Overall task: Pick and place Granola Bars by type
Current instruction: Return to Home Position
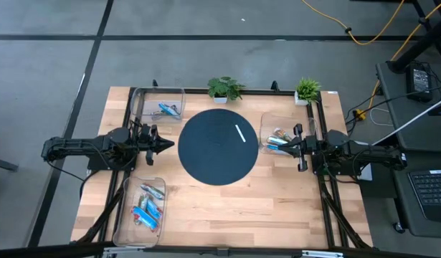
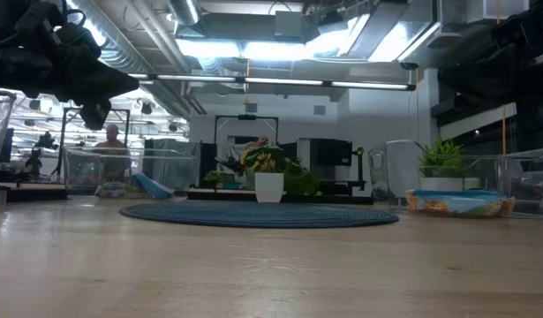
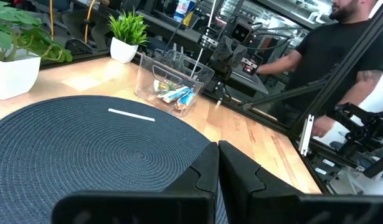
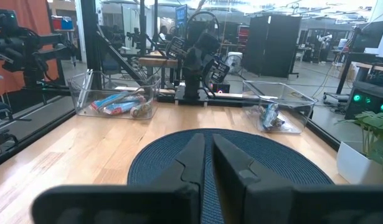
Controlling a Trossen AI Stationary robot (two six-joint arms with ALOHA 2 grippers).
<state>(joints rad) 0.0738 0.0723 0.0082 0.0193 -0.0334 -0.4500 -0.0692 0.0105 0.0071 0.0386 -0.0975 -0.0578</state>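
1. Left gripper [image 1: 168,144] hovers at the round mat's left edge, fingers pressed together, holding nothing.
2. Granola Bars [image 1: 148,204] lie in the near-left bin [image 1: 125,215]; a few more lie in the far-left bin [image 1: 145,100].
3. The dark mat [image 1: 213,161] carries a white stick [image 1: 240,133].
4. Other bars sit in the right bin [image 1: 267,123].
5. Right gripper [image 1: 281,147] hangs over that bin, fingers together, holding nothing.

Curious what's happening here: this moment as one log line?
granola bars: all in three bins | left arm: beside mat, jaws shut | right arm: beside mat, jaws shut
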